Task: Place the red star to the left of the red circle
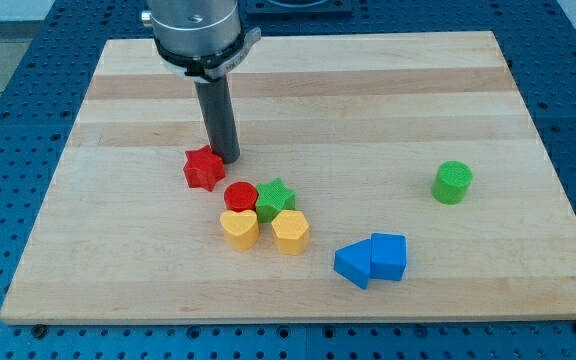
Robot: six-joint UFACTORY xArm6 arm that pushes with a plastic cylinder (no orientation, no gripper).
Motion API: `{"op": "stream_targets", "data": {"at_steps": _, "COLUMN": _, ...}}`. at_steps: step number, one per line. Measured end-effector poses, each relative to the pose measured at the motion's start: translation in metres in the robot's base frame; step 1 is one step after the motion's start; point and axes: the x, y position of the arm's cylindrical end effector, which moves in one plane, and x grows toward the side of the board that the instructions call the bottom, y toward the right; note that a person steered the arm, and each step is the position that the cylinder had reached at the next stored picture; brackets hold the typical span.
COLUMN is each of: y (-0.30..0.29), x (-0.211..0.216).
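My tip [227,158] touches the red star [203,168] on its upper-right, fingerless and grasping nothing, apparently to shove it down-left beside the red circle [240,196].

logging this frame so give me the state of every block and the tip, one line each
my tip: down at the board, just above-right of the red star
red star: flat, up-left of the red circle
red circle: flat, against the green star
green star: flat, in the cluster
yellow heart: flat, below the red circle
yellow hexagon: flat, below the green star
two blue blocks: touching
green cylinder: upright, alone
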Motion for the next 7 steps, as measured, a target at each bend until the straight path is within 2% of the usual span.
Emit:
{"op": "stream_targets", "data": {"at_steps": 2, "y": -0.048, "x": -0.001}}
{"op": "stream_targets", "data": {"at_steps": 4, "y": -0.073, "x": 0.018}}
{"op": "stream_targets", "data": {"at_steps": 6, "y": -0.024, "x": 0.042}}
{"op": "stream_targets", "data": {"at_steps": 7, "y": -0.018, "x": 0.047}}
